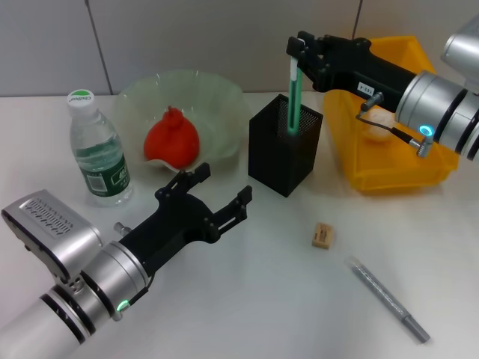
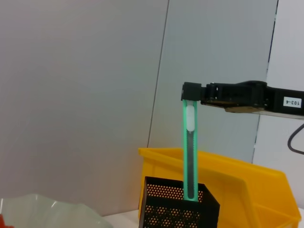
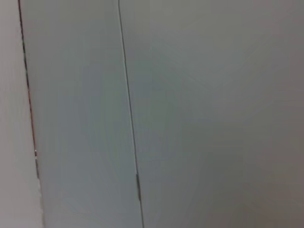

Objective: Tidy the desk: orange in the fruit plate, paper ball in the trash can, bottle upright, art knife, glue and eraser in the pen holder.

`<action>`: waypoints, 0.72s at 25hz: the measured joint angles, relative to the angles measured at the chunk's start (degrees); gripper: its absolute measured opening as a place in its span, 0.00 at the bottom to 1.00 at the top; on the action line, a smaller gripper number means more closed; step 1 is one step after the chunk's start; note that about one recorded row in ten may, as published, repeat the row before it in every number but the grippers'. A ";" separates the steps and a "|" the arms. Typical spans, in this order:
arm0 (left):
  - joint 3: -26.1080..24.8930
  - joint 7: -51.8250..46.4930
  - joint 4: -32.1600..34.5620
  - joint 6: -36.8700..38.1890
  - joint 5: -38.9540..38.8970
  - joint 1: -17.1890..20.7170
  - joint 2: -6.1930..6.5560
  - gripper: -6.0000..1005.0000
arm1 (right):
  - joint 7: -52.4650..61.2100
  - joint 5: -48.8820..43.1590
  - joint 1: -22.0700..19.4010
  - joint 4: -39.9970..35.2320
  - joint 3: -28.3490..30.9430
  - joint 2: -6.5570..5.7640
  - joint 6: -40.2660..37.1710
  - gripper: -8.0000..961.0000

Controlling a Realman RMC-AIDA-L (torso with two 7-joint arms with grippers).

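Head view: the right pincer (image 1: 293,51) grips the top end of a green art knife (image 1: 292,97), which stands nearly upright with its lower end inside the black mesh pen holder (image 1: 284,153), near the middle of the tabletop's (image 1: 247,299) far half. Behind and right of the holder sits a yellow bin (image 1: 397,176) with a pale paper ball (image 1: 376,123) inside, partly hidden by the right arm. A pale green fruit plate (image 1: 217,112) stands left of the holder with the orange (image 1: 172,140) in it. A water bottle (image 1: 97,153) with a green and white cap stands upright toward the left edge. The left pincer (image 1: 224,187) hangs low over the tabletop in front of the plate, its fingers spread wide and holding nothing. An eraser (image 1: 322,235) lies in front of the holder, and a grey pen-shaped stick (image 1: 388,298), possibly the glue, lies toward the near right corner.

Left wrist view: the right pincer (image 2: 191,91) clamps the art knife's (image 2: 191,152) top; its lower end dips into the pen holder (image 2: 175,209), with the yellow bin (image 2: 247,190) behind and the fruit plate's (image 2: 42,209) rim at one side.

Right wrist view: only a grey panelled wall (image 3: 190,114).
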 joint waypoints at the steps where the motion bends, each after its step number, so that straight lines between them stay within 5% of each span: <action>1: 0.00 0.00 0.01 0.01 0.00 0.08 0.02 0.84 | -0.11 0.17 -0.12 0.01 0.14 0.01 -0.01 0.16; 6: 0.00 -0.03 -0.01 0.04 0.00 0.18 0.08 0.84 | -0.22 1.71 -0.94 0.10 0.28 0.06 -1.08 0.18; 13: 0.00 -0.04 -0.01 0.56 0.32 0.32 0.24 0.84 | -0.03 4.27 -1.58 0.10 0.10 0.06 -1.72 0.49; 18: 0.00 -0.34 0.00 0.66 0.50 0.33 0.35 0.84 | 5.45 6.85 -5.51 -2.36 0.15 -0.39 -13.55 0.66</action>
